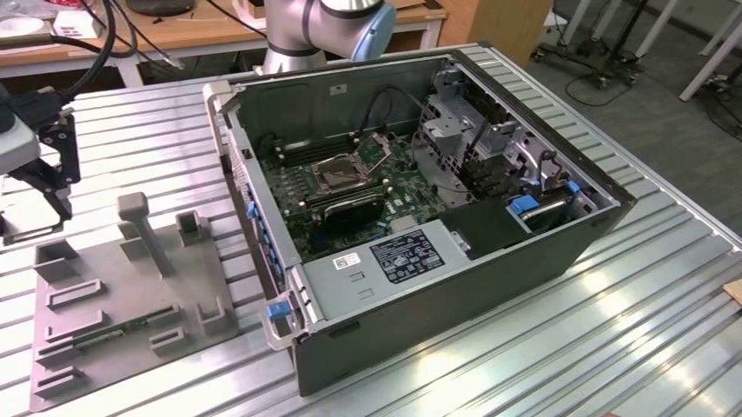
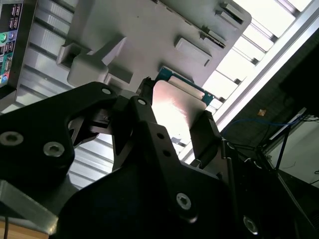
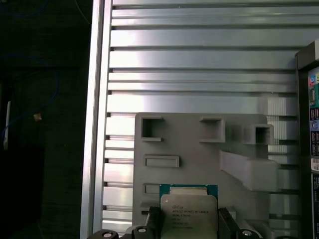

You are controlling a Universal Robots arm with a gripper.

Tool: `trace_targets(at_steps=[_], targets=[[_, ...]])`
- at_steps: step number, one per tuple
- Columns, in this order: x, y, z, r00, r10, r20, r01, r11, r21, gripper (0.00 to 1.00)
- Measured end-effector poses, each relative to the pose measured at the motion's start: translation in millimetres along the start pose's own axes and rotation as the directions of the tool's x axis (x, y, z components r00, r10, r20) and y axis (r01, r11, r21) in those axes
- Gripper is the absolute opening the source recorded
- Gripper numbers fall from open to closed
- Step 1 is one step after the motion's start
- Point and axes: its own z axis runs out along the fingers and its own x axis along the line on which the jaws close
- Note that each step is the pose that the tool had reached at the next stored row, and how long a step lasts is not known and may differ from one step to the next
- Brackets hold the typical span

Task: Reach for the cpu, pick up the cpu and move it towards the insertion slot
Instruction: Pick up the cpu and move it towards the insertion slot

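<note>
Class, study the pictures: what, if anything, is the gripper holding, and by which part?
The black gripper holds the small, thin, square, silvery-faced cpu by two opposite side edges, one finger on each, over the grey plastic tray.

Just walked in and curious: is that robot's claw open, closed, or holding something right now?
Gripper: closed, holding the cpu by two opposite edges.
</note>
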Motion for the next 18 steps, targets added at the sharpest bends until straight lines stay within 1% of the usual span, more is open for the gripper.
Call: trace_targets(at_steps=[18], targets=[[-0.9, 0.0, -1.3, 1.0000, 0.000, -0.0004, 0.000, 1.0000, 0.0000, 0.54]])
